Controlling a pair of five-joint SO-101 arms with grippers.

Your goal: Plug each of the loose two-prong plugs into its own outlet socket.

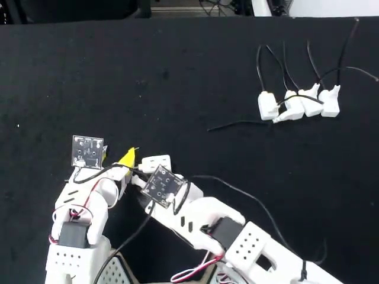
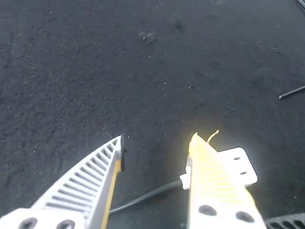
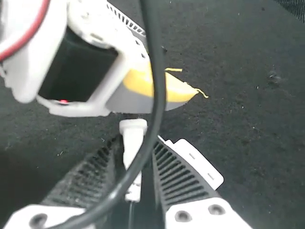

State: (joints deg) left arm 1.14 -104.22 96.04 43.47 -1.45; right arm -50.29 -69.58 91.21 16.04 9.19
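Right hand (image 3: 136, 143) clamped on white plug (image 3: 132, 131); left hand (image 2: 157, 138) seen open. Plug judged light, rigid, cable (image 3: 155, 71) springy; best gripped across body, prongs clear.

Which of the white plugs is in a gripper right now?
The plug between the right gripper's fingers, close to the open left gripper. The other white plugs lie clustered far across the table, untouched.

Pretty much all you get is a table (image 1: 177, 71) covered in matte black, slightly fuzzy cloth, evenly lit. Past its far edge there's a thin strip of room: dark shapes (image 1: 71, 7) on one side, tangled cables (image 1: 219, 7) in the middle, and a white surface (image 1: 331, 6) in the other corner.
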